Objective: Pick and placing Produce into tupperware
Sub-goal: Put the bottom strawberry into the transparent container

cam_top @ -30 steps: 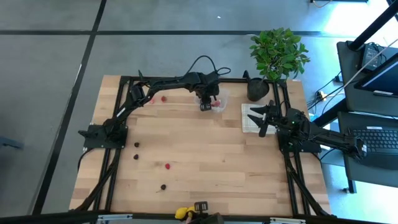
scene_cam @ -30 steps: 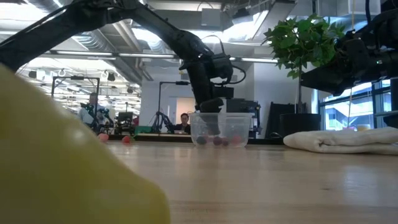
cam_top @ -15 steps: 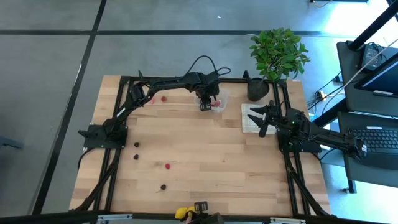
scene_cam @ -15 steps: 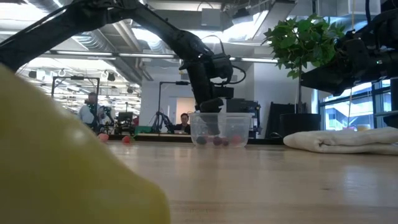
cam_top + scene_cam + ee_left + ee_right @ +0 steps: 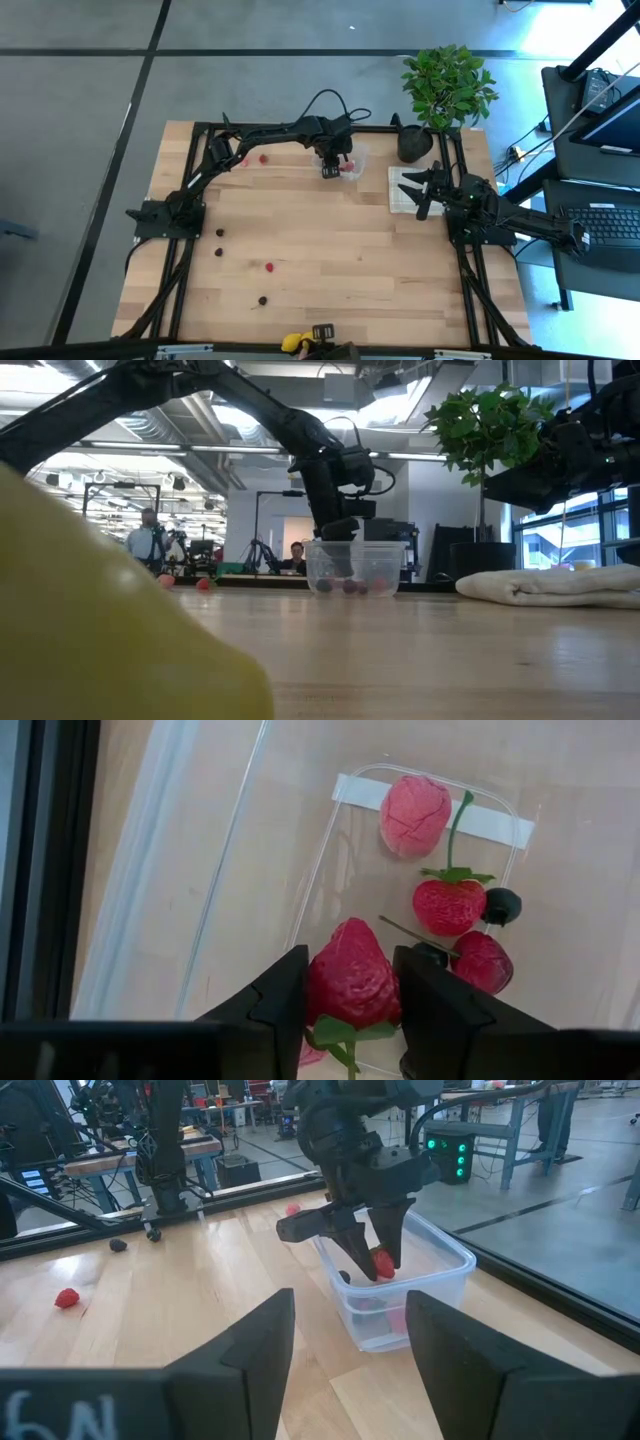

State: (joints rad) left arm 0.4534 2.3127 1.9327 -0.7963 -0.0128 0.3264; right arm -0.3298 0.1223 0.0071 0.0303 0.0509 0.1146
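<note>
On the pale wooden surface (image 5: 330, 240), with a busy workshop behind, loose berries (image 5: 269, 267) lie left, the left end effector (image 5: 350, 1010) grips a red strawberry (image 5: 352, 978) inside the clear tupperware (image 5: 357, 568) holding several pieces, and the right end effector (image 5: 420, 190) waits open above a cloth (image 5: 400, 188).

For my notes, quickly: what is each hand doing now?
Left hand: closed on a strawberry, inside the plastic box.
Right hand: open, holding nothing.
</note>
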